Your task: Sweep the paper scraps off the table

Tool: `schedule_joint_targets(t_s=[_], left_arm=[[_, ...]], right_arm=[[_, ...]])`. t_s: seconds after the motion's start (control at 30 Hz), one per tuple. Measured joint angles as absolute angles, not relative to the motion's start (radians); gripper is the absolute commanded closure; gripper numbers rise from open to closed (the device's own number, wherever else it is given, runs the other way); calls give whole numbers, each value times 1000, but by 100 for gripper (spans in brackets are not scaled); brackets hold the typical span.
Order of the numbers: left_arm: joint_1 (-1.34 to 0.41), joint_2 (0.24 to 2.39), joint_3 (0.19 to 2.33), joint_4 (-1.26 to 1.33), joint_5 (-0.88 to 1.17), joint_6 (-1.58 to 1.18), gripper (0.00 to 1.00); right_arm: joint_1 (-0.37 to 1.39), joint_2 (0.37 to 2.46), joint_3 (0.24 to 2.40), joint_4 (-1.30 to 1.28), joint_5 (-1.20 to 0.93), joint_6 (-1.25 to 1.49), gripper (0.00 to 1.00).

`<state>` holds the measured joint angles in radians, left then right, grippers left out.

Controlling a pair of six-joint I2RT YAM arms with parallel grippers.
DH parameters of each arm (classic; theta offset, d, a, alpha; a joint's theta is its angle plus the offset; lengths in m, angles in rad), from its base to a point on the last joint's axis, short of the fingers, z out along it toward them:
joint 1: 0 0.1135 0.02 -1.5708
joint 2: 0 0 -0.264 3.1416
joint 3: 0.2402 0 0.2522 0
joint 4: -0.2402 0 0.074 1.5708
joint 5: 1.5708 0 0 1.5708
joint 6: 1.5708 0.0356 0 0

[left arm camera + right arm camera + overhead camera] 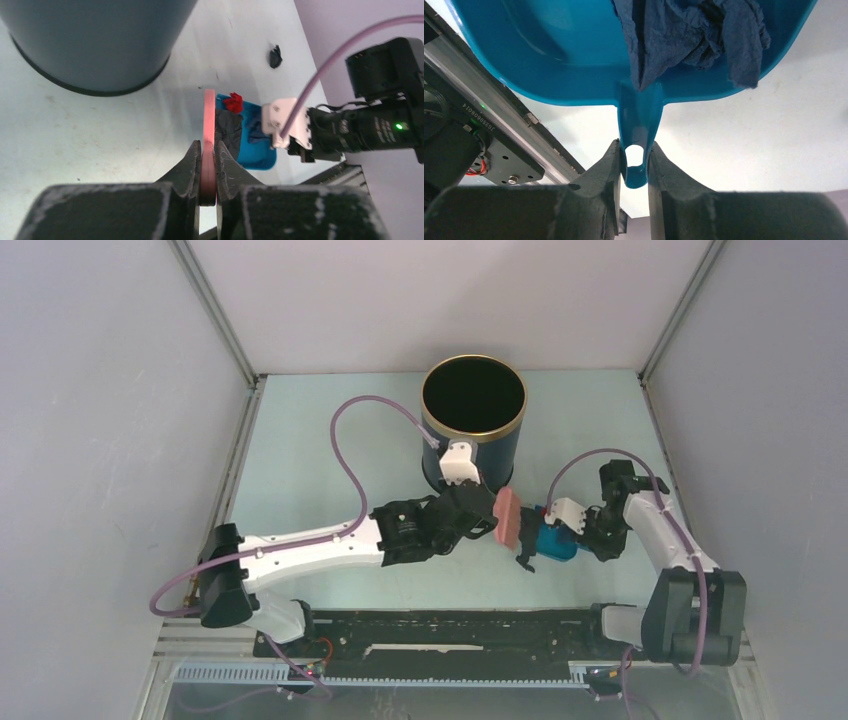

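Observation:
My left gripper [208, 150] is shut on the flat handle of the pink hand brush [209, 117], seen edge-on. In the top view the brush [507, 517] sits against the mouth of the blue dustpan [553, 540]. My right gripper [634, 155] is shut on the dustpan's handle [639, 120]. A dark blue crumpled paper scrap [694, 35] lies inside the pan [549, 50]. A red scrap [233, 102] sits at the pan's lip [257, 150]. A black scrap [275, 56] lies on the table [300, 460] beyond the pan. Something black and crumpled [227, 127] presses against the brush head; bristles or paper, I cannot tell.
A tall dark round bin [473, 420] with an open top stands just behind the brush, close to the left wrist. Grey walls close in the table on three sides. A black railed strip [450, 625] runs along the front edge.

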<state>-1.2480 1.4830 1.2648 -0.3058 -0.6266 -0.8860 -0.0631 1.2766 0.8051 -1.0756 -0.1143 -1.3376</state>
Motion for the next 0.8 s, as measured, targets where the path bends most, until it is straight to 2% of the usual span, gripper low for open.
schedule_joint_targets(t_s=[0.2,0.33,0.57,0.8], left_arm=[[-1248,1422,1248,-331,-709,-830,100],[-1248,1336,1164,-339,-733,-829,100],[-1248,1273,1045,-356,-736,-839,100],[-1248,1303,1026,-384,-721,-857,100]], right_arm=[[-49,1179,805,-1123,-118,-1343,100],[-39,1124,833,-1182,-122,-1343,100],[12,1024,958,-1258,-109,-1339,100],[101,1011,1127,-1336,-87,-1307,100]])
